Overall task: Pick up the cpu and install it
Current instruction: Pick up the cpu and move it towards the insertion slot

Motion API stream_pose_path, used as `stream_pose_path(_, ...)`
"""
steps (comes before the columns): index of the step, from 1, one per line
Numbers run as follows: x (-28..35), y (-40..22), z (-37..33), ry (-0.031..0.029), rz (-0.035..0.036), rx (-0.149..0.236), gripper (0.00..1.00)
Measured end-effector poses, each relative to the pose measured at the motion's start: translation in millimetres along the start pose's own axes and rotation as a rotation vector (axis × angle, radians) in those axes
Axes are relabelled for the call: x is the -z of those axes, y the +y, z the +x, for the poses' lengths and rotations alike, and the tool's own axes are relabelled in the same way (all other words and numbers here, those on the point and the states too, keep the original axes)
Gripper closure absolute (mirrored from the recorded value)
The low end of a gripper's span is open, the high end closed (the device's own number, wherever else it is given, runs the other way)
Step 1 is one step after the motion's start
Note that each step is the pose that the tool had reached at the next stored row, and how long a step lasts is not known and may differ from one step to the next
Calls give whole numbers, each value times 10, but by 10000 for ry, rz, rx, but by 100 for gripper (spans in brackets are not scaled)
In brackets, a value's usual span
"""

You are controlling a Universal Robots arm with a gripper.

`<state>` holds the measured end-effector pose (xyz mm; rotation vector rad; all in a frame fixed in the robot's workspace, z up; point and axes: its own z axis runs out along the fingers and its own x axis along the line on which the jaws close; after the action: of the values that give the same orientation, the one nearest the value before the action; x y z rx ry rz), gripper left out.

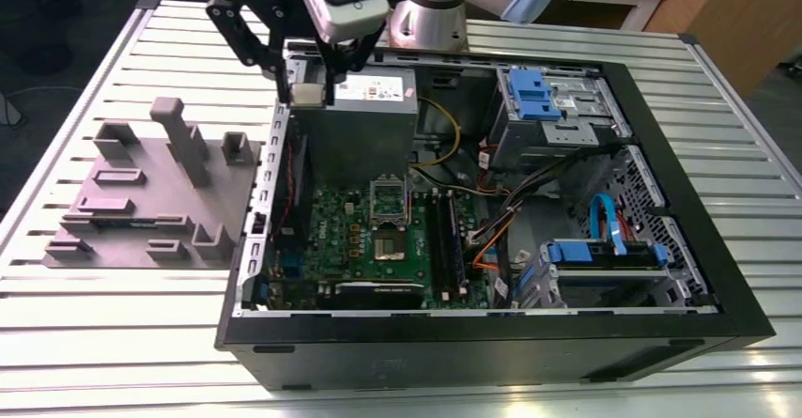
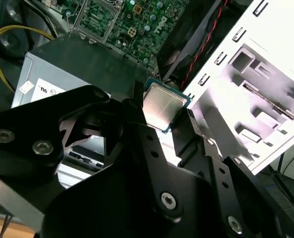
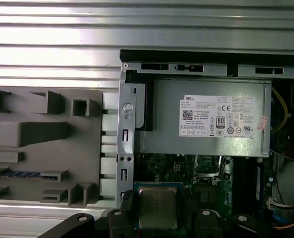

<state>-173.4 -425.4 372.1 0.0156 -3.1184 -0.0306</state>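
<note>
Fingers of the gripper are closed on two opposite edges of the cpu, whose metal top is seen in both wrist views. In the exterior view the cpu is held over the open computer case, beside the grey power supply and well apart from the socket on the green board. A grey tray lies beside the case.

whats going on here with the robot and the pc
The robot arm's gripper is shut on the cpu, gripping it by its edges. It hangs above the open computer case, near the grey power supply box. The cpu is not yet in the motherboard socket.
</note>
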Motion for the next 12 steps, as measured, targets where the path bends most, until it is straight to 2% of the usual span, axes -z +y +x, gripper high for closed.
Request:
stream_pose_path(6,0,-3,-38,-2,-3,-105,53)
stream_pose_path(12,2,-4,-117,-2,-4,-138,53)
